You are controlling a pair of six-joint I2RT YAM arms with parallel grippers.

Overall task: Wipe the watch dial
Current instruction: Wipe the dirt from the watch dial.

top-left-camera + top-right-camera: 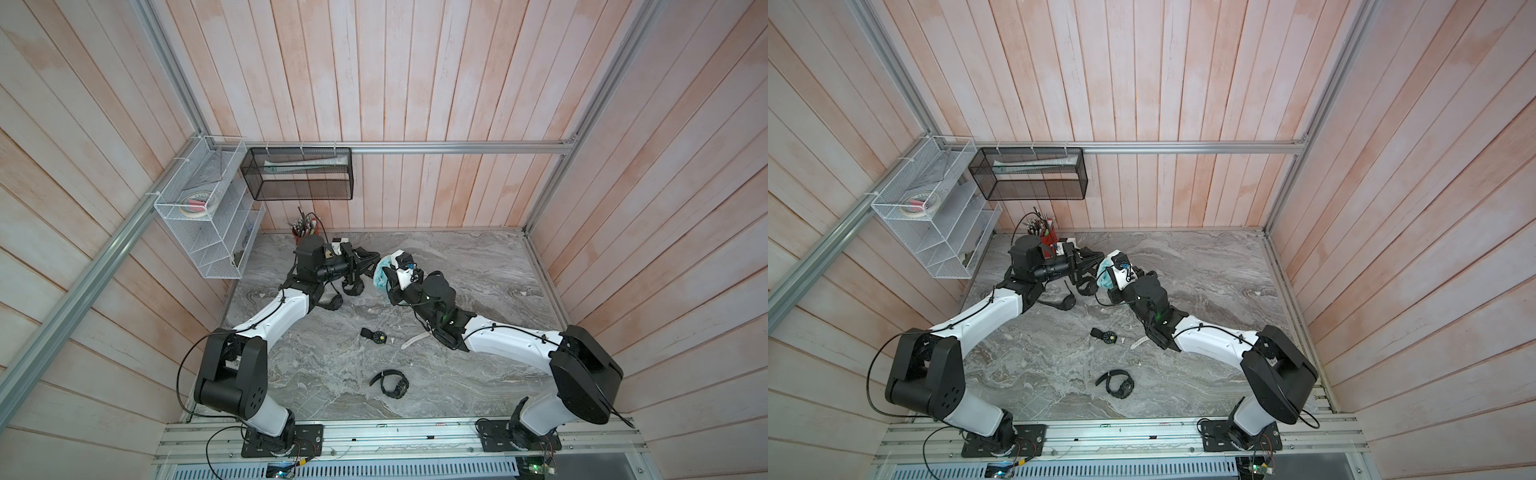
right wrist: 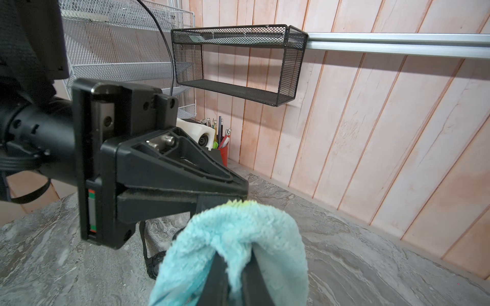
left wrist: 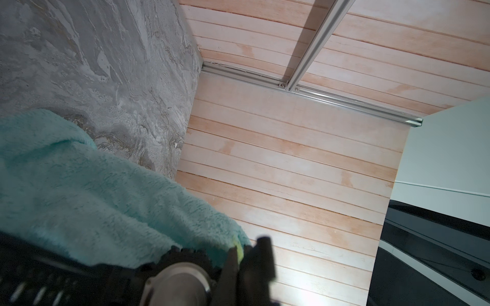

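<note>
My left gripper [image 1: 372, 266] [image 3: 245, 255] is shut on the strap of a black watch [image 1: 352, 286] [image 1: 1086, 286], held above the marble table at the back left. In the left wrist view the watch's round steel back [image 3: 180, 280] faces the camera, so the dial is hidden. A fluffy teal cloth [image 1: 380, 275] [image 3: 87, 190] [image 2: 238, 233] lies against the far side of the watch. My right gripper [image 1: 389, 279] [image 2: 236, 265] is shut on this cloth, which folds over its fingers. The left gripper [image 2: 240, 197] and the hanging strap [image 2: 144, 246] show in the right wrist view.
Three other watches lie on the marble: a round black dial [image 1: 377, 338], a white strap [image 1: 415, 340] under my right arm, and a black watch [image 1: 392, 383] near the front. A red pen cup [image 1: 300, 233], a white wire rack [image 1: 208, 232] and a black mesh shelf [image 1: 299, 174] stand at the back left.
</note>
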